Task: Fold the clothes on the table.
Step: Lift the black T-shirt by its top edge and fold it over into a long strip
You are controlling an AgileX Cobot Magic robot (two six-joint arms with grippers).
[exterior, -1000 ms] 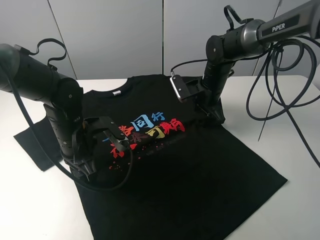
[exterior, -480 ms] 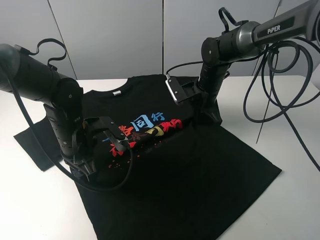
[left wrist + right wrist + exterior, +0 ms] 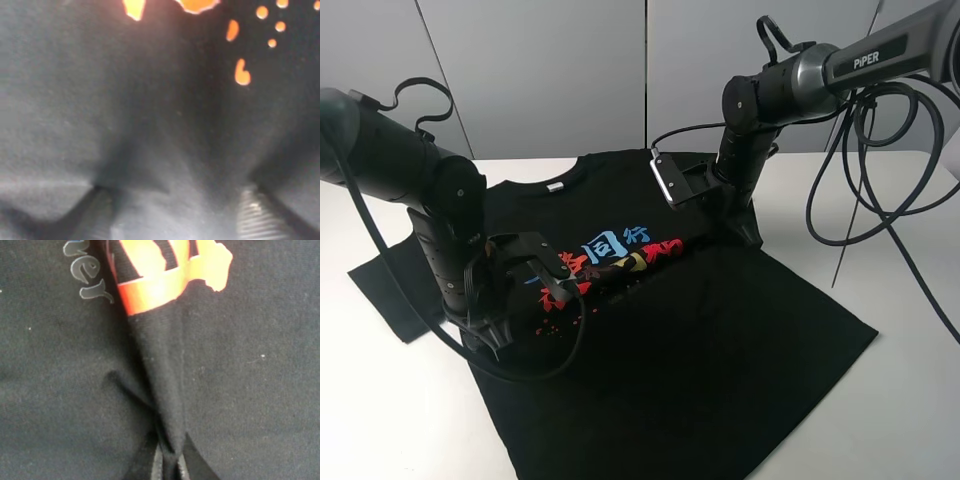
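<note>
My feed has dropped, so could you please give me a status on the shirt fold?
Right end effector shut on a T-shirt ridge. Left end effector open, fabric bunching inside. Nothing in the way.

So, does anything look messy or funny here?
Yes. The T-shirt lies crooked on the table, and its colourful print is scrunched into a ridge where the right tool pinches a fold of cloth.

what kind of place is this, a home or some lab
Probably a robotics lab: left arm and right arm with loose cables over a T-shirt on a plain white table, grey wall panels behind.
</note>
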